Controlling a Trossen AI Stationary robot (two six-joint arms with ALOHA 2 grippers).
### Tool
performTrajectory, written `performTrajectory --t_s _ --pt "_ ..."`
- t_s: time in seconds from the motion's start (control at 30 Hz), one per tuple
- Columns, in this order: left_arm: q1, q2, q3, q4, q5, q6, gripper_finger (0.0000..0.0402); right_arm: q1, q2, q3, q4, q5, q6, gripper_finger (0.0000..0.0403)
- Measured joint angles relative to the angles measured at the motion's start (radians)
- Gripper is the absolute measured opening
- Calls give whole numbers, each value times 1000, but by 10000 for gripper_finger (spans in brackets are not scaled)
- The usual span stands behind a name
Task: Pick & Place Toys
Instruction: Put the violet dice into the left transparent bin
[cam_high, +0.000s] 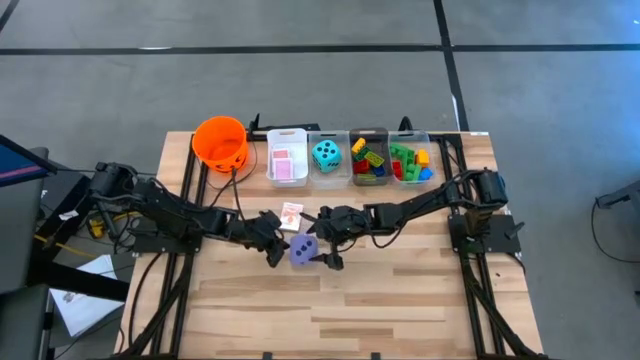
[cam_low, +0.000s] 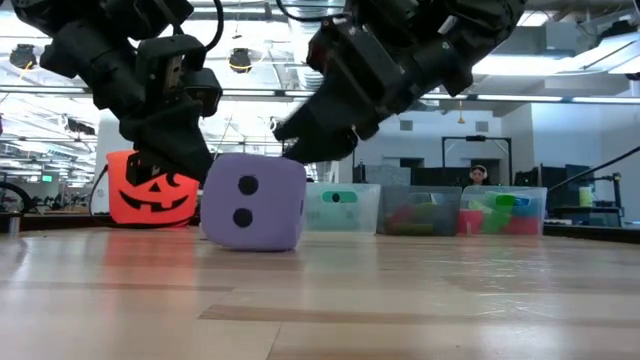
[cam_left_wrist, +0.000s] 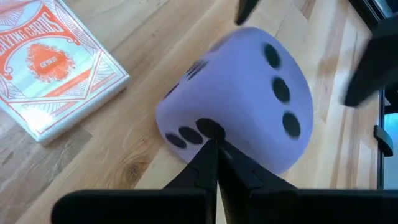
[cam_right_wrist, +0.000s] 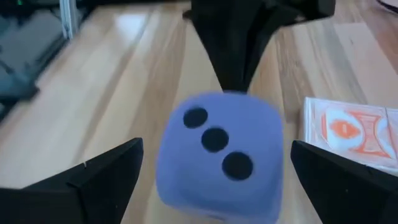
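1. At the far left of the back row I see the orange bucket (cam_high: 220, 142) with a pumpkin face, standing on the tabletop (cam_high: 400, 300).
2. My left hand (cam_high: 274, 240) sits near the middle of the tabletop, its fingers (cam_left_wrist: 211, 168) pressed together into a closed point. That tip meets the purple die (cam_high: 304, 250) at its lower edge; from the left wrist view I think it touches, though I cannot be sure.
3. The purple die rests on the wood between my two hands, and the low view shows its two-dot face.
4. Just behind the die lies a pack of playing cards (cam_high: 291, 214), flat on the tabletop, orange-red pattern up.
5. My right hand (cam_high: 327, 250) reaches in from the right with its fingers (cam_right_wrist: 99, 180) spread wide, one on either side of the die. In the right wrist view both fingers stand clear of the die's sides, so nothing is gripped.
6. Along the back edge, right of the bucket, stand four bins side by side.
7. The white bin (cam_high: 287, 140) holds pink-backed cards (cam_high: 282, 163).
8. The next bin (cam_high: 327, 140) holds the teal die (cam_high: 325, 154).
9. The third bin (cam_high: 368, 135) holds mixed bricks (cam_high: 368, 163): yellow, green and red.
10. The last bin (cam_high: 425, 140) holds mostly green bricks (cam_high: 404, 160), with some orange, red and blue.
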Motion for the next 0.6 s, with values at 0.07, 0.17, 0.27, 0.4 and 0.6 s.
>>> performTrajectory --t_s 0.07,0.17,0.27,0.4,0.6 --pt "0 0 0 0 0 0 0 2 -1 0 13 -1 46 400" --pt "0 0 0 0 0 0 0 7 0 0 32 -1 106 400" --pt "0 0 0 -1 1 0 0 7 0 0 58 -1 111 400" --pt "0 0 0 -1 1 0 0 7 0 0 53 -1 112 400" --pt "0 0 0 -2 2 0 0 8 0 0 9 8 111 400"
